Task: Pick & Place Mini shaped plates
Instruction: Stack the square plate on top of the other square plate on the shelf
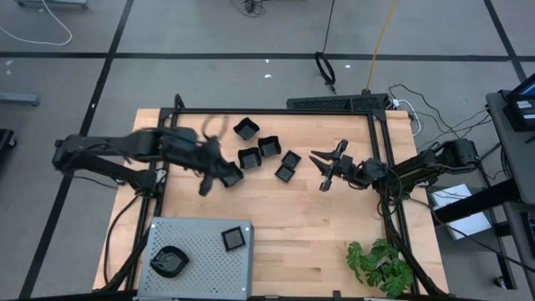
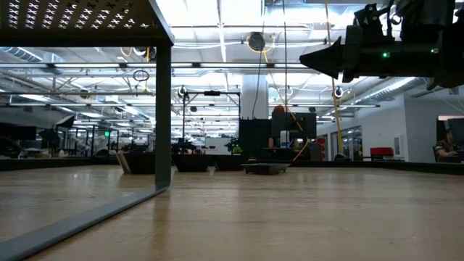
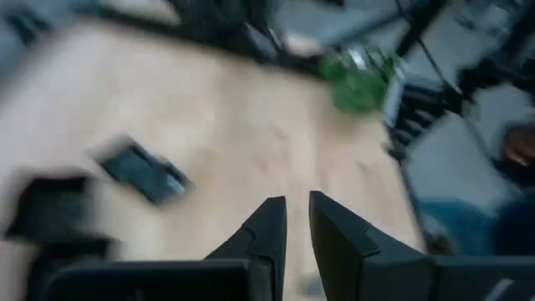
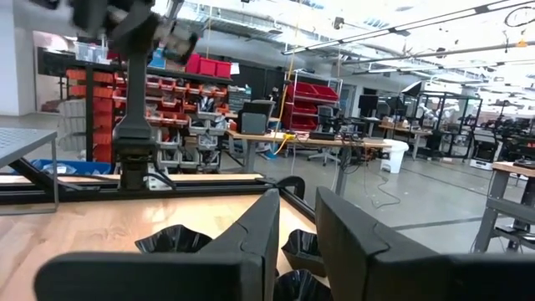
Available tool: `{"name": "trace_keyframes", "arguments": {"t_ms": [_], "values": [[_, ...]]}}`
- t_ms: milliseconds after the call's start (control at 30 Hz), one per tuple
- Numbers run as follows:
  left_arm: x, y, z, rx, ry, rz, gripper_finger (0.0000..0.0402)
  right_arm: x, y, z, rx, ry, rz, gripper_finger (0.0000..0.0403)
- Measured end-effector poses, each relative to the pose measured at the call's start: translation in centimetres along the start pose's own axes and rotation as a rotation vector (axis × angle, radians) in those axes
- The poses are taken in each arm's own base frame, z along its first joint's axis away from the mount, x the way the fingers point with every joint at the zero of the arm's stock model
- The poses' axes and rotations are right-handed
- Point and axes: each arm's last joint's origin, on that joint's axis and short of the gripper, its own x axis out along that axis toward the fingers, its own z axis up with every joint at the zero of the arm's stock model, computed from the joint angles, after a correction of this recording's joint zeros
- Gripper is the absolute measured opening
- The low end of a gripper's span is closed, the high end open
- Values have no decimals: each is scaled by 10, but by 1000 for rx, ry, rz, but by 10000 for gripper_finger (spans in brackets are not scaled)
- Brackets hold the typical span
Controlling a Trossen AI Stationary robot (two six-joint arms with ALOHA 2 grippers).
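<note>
Several glossy black mini plates [image 1: 269, 146] lie flat in a cluster on the far middle of the wooden table. One more plate [image 1: 227, 176] lies right beside my left gripper [image 1: 206, 180]. In its blurred wrist view, the left gripper [image 3: 297, 201] has its fingers close together with nothing between them. Two plates [image 1: 234, 238] [image 1: 171, 261] rest on the grey perforated tray [image 1: 201, 276]. My right gripper [image 1: 319, 171] [image 4: 297, 194] hovers high to the right of the cluster, with only a narrow slit between its fingers and nothing in them. Plates [image 4: 171, 238] lie below and ahead of it.
The tray stands raised on legs [image 2: 163, 109] at the near left. A green plant [image 1: 380, 263] sits at the near right corner. A black frame [image 1: 276, 111] borders the table's far edge and sides. Bare wood [image 1: 301, 226] lies between the tray and the plant.
</note>
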Motion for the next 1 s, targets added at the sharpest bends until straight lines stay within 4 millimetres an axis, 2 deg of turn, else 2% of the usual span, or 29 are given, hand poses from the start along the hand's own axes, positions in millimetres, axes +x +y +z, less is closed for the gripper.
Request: {"name": "trace_keyframes", "arguments": {"t_ms": [100,233,367,533,733,867,1000], "values": [[-17,5,1,86,-149,37,58,0,0,0,0,0,1,71],[-21,15,-9,178,-293,14,58,0,1,-3,47,27,5,71],[-11,37,-31,203,-370,33,58,0,1,-4,152,42,7,70],[4,65,-61,155,-518,29,58,0,1,-5,155,53,10,70],[3,75,-78,166,-639,4,58,2,1,-4,171,50,0,71],[4,77,-79,198,-636,33,58,22,7,2,150,113,3,80],[5,77,-79,197,-631,34,58,58,10,9,24,376,-12,120]]}}
